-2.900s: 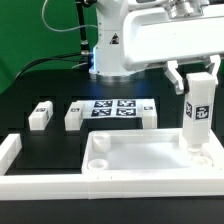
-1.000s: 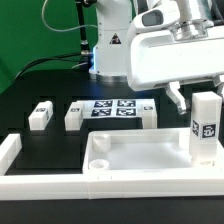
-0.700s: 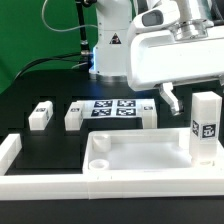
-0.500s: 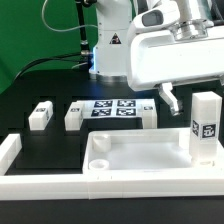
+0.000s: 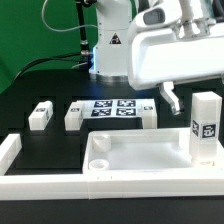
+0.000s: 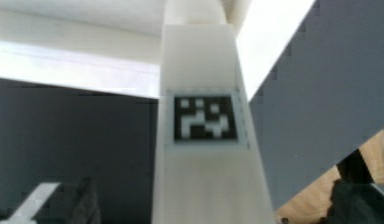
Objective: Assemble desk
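Note:
The desk's white tabletop [image 5: 135,160] lies tray-side up near the front. One white leg [image 5: 207,125] with a tag stands upright in its corner at the exterior view's right. My gripper [image 6: 203,205] is open around that leg [image 6: 210,150], with a gap on each side of it. Its fingers [image 6: 47,203] stand clear of the leg's faces. In the exterior view only one finger [image 5: 171,100] shows, apart from the leg toward that view's left. Three more legs [image 5: 39,115] lie on the black table behind the tabletop.
The marker board [image 5: 113,110] lies between two of the lying legs [image 5: 75,115]. Long white border bars [image 5: 40,186] run along the front and the exterior view's left. The robot's base [image 5: 108,50] stands at the back, before a green backdrop.
The jaws have spread off the upright leg, and the visible finger moved toward the exterior view's left. The leg stays standing in the corner by itself.

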Tool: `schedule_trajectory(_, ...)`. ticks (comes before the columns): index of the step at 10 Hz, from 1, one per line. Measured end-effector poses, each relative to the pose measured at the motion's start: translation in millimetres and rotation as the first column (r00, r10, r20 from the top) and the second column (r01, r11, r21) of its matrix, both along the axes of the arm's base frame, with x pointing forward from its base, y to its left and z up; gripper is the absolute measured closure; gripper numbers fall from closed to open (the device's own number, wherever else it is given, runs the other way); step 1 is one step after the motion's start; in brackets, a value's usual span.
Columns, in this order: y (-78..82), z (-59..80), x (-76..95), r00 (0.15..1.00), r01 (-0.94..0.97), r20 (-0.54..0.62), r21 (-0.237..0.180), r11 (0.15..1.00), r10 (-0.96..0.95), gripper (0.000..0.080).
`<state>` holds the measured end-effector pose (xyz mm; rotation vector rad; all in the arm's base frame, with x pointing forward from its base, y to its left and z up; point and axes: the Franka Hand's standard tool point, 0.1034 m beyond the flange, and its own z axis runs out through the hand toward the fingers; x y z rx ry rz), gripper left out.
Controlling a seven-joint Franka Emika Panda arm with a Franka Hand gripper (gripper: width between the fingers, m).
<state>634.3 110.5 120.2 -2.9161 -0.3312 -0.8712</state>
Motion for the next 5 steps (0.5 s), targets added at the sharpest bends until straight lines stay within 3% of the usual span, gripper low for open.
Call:
schedule_trajectory(2, 6.0, -11.1, -6.4, 0.995, -0.013, -0.103, 0.0, 1.0, 0.013, 0.0151)
schedule_trajectory(5, 6.4, -8.6, -1.9, 0.949, -0.017, -0.314, 0.003, 1.0, 0.017, 0.0151)
